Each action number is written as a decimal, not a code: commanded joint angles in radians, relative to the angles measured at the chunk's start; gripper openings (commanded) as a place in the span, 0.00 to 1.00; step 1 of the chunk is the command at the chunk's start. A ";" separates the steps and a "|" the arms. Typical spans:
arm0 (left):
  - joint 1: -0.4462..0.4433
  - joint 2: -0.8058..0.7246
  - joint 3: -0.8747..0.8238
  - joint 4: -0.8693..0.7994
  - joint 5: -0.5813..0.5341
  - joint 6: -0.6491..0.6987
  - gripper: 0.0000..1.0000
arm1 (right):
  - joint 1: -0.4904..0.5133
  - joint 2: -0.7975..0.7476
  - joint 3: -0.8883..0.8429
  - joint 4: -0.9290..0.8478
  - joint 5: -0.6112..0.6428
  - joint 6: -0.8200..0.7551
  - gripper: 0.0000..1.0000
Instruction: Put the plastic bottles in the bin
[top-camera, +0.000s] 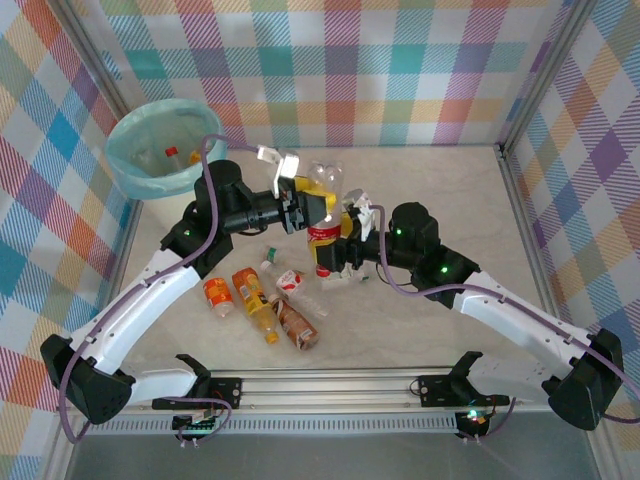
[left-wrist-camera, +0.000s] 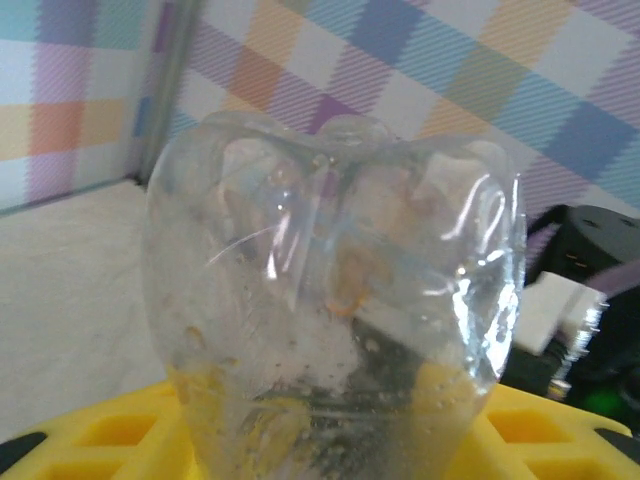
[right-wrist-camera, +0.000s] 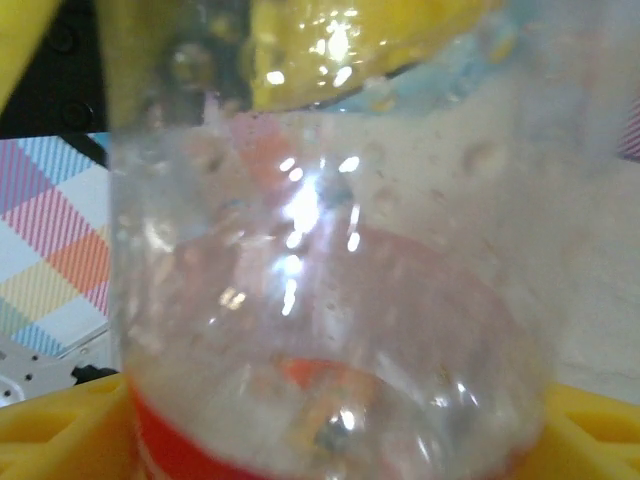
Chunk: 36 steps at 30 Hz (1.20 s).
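Note:
A clear plastic bottle with a red label (top-camera: 324, 225) hangs above the table centre, between both arms. My left gripper (top-camera: 320, 198) is shut on its clear end, which sits between the yellow fingers (left-wrist-camera: 110, 432) in the left wrist view (left-wrist-camera: 330, 300). My right gripper (top-camera: 330, 250) is at the red-label end; the bottle (right-wrist-camera: 330, 330) spans the gap between its yellow fingers (right-wrist-camera: 60, 430), and whether they still press on it is unclear. The bin (top-camera: 125, 165) stands at the far left with a bottle (top-camera: 172, 153) inside.
Several more bottles lie on the table below the grippers: an orange-labelled one (top-camera: 217, 296), a yellow one (top-camera: 256, 296), a brown one (top-camera: 298, 326), a white-and-red one (top-camera: 290, 283) and a clear one (top-camera: 337, 281). Checked walls enclose the table.

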 joint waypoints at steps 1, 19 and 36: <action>-0.008 -0.028 0.058 -0.060 -0.218 -0.015 0.51 | 0.004 -0.017 0.018 0.000 0.090 0.002 0.83; 0.425 0.157 0.571 -0.287 -0.754 0.035 0.49 | 0.004 0.272 0.370 0.127 0.067 0.053 0.84; 0.751 0.329 0.205 0.195 -0.665 0.089 0.49 | 0.007 0.329 0.378 0.158 0.015 0.080 0.80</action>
